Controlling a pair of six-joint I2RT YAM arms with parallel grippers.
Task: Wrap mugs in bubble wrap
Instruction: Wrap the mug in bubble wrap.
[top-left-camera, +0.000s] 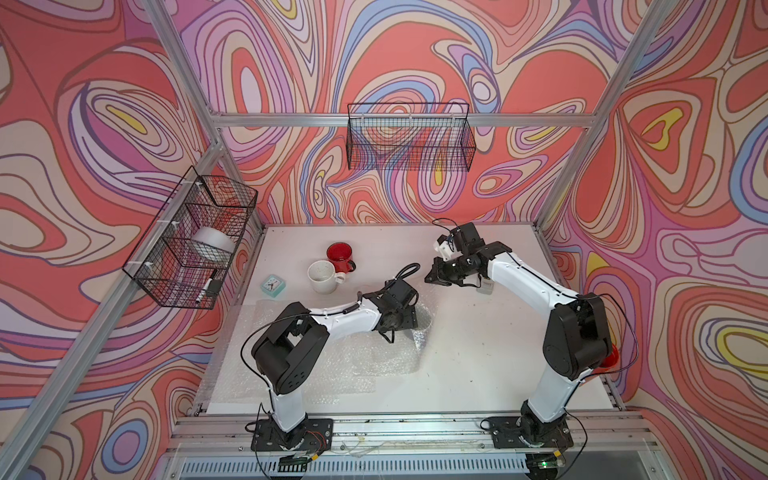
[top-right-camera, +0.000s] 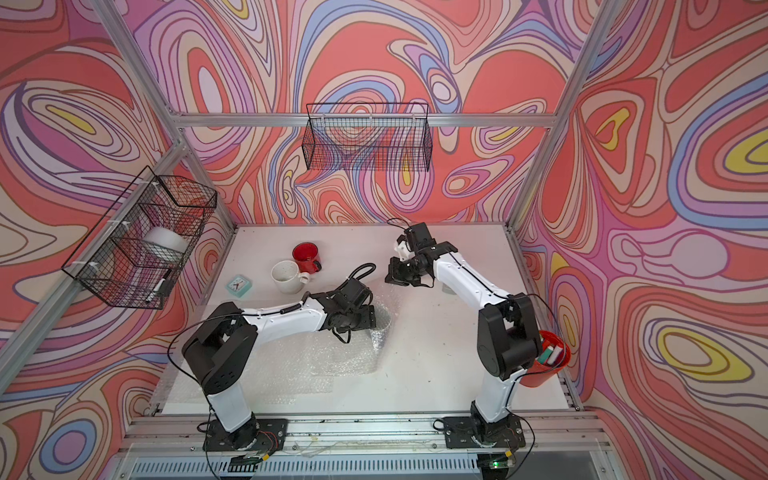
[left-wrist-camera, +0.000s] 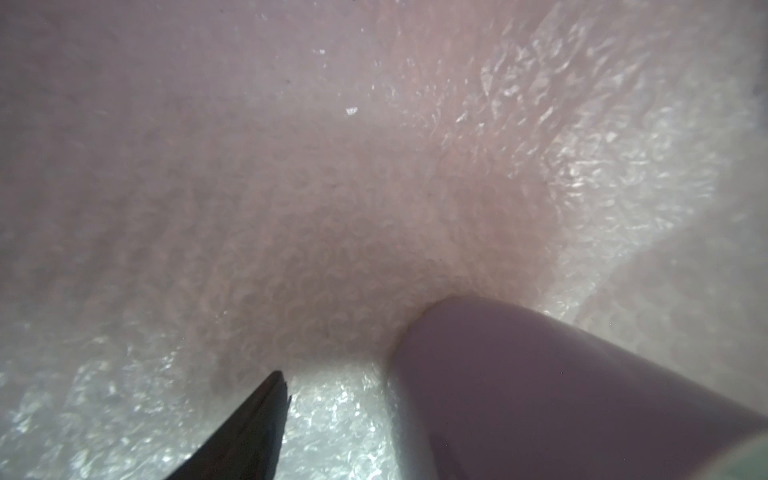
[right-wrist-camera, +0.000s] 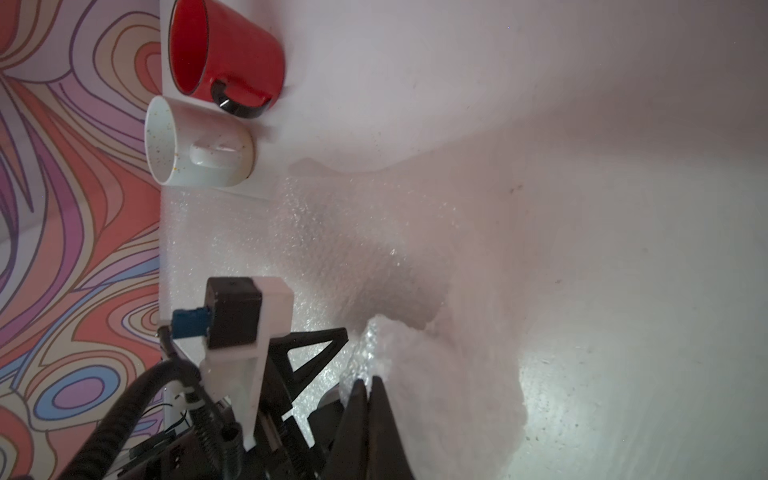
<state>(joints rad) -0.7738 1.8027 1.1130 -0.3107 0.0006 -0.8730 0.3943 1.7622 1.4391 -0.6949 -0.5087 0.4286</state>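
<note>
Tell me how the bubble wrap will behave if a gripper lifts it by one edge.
Probably floppy: the bubble wrap curls up at one edge instead of lying flat. Likely very light, being thin clear film, so it may drag or shift. Its shiny surface could slip in a pinch.

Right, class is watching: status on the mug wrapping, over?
Left gripper open beside lavender mug on bubble wrap. Right gripper shut near a raised wrap edge; grip unclear. Red mug, white mug upright, unwrapped. Nothing seen blocking.
</note>
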